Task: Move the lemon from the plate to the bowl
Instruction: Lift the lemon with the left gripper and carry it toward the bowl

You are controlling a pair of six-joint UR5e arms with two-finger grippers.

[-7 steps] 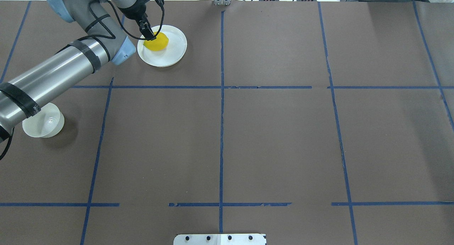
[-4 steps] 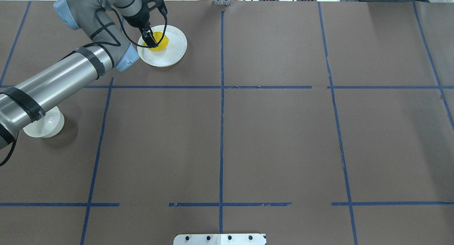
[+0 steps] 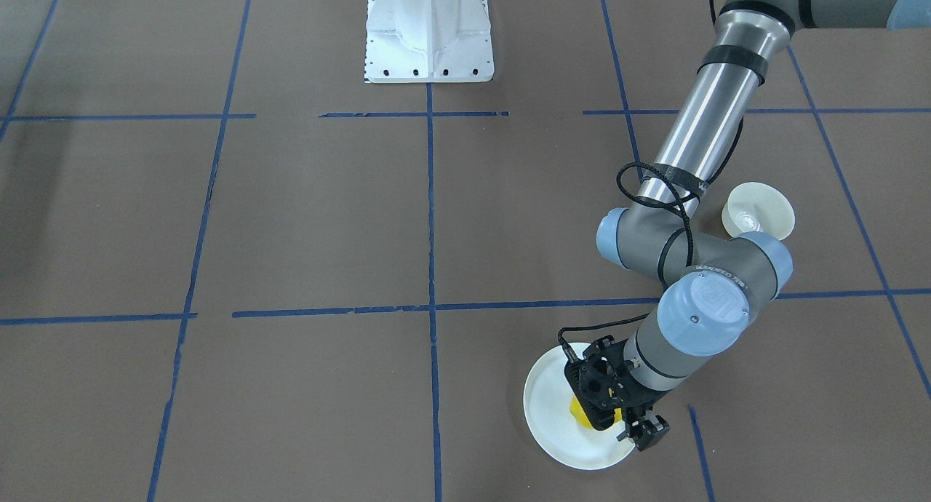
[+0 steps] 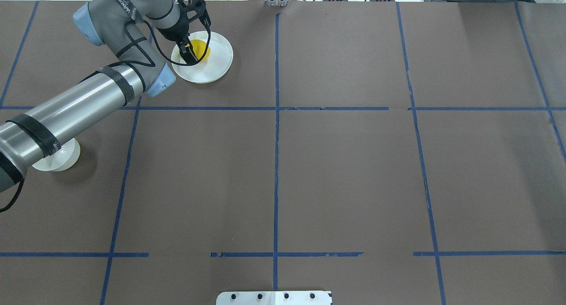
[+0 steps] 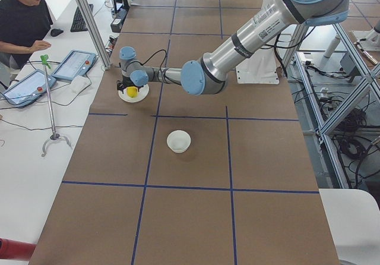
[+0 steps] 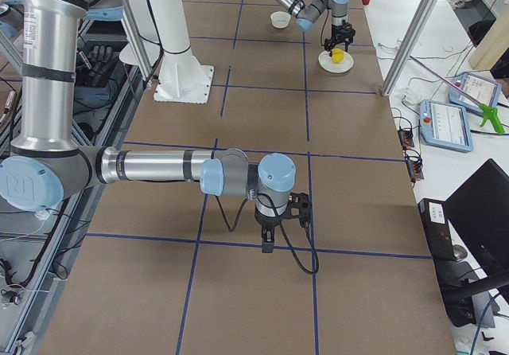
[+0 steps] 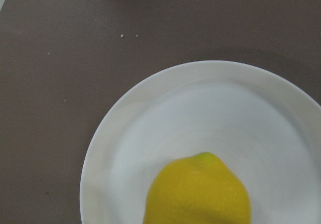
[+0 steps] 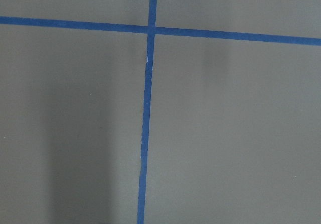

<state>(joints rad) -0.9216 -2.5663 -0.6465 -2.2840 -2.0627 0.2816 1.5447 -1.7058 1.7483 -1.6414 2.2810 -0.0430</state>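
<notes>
Right gripper (image 6: pixel 268 245) sat parked well above the table (image 4: pixel 336 172), out of the way I'd guess. Only the right-end camera caught it, its jaws open. Its wrist view gave just blue tape (image 8: pixel 146 108). Bowl (image 3: pixel 760 211) stood nearer the robot, half hidden under the left forearm from overhead, whole in the front view. Farthest out, lemon (image 4: pixel 202 51) lay on the plate (image 4: pixel 219 59), off-centre. Left gripper (image 4: pixel 191 56) hung down over it, jaws apparently spread astride it, not clamped. Grasp step, lift pending. Left wrist view showed the lemon's tip, no fingers.
</notes>
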